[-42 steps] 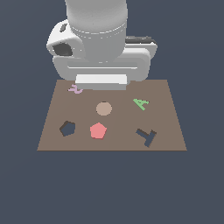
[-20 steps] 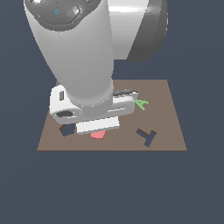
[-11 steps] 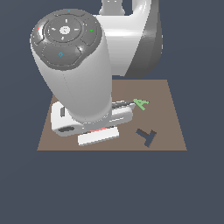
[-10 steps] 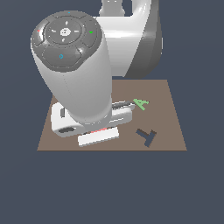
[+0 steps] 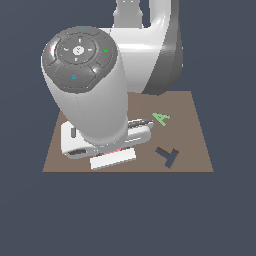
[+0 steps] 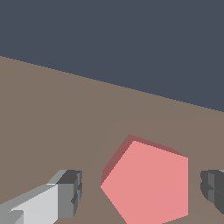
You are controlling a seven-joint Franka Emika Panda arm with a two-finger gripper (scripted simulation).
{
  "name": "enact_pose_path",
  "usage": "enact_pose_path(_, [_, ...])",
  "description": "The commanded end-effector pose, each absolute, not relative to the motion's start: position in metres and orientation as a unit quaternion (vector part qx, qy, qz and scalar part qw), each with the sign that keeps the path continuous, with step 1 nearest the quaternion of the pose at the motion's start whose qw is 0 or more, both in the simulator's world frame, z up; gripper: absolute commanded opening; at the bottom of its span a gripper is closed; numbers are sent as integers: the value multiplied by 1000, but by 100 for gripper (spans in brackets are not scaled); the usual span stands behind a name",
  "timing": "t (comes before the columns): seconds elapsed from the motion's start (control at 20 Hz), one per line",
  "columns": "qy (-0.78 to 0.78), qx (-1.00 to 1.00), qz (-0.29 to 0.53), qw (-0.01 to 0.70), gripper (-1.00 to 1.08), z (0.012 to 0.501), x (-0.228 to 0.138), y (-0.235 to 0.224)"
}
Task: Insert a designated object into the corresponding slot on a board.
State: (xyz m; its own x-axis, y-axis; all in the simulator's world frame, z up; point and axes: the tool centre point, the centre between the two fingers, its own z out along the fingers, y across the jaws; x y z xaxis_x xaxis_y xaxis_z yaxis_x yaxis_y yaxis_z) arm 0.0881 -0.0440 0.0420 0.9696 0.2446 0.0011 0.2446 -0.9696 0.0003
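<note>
Wrist view: red pentagon point(image 6: 148, 183) between open claw point(image 6: 142, 192) fingers.

The board point(image 6: 52, 109) looks matt, smooth and evenly brown, without grain. The coral-red pentagon piece point(image 6: 151, 183) has the same flat, matt plastic look, while the arm's casing point(image 5: 95, 100) is smooth white-grey with a soft sheen.

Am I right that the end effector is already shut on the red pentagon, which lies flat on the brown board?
Not quite. The wrist view shows the end effector open: its fingers stand apart on either side of the pentagon, with board visible in both gaps. The pentagon does lie flat on the board.
</note>
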Motion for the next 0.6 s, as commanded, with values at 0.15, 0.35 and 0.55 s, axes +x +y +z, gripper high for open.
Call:
enact_pose_path(0.15, [124,992,0,0,100,30,88,-44])
enact_pose_path(0.35, [124,992,0,0,-100,30,88,-44])
enact_pose_path(0.55, [124,992,0,0,-100,30,88,-44])
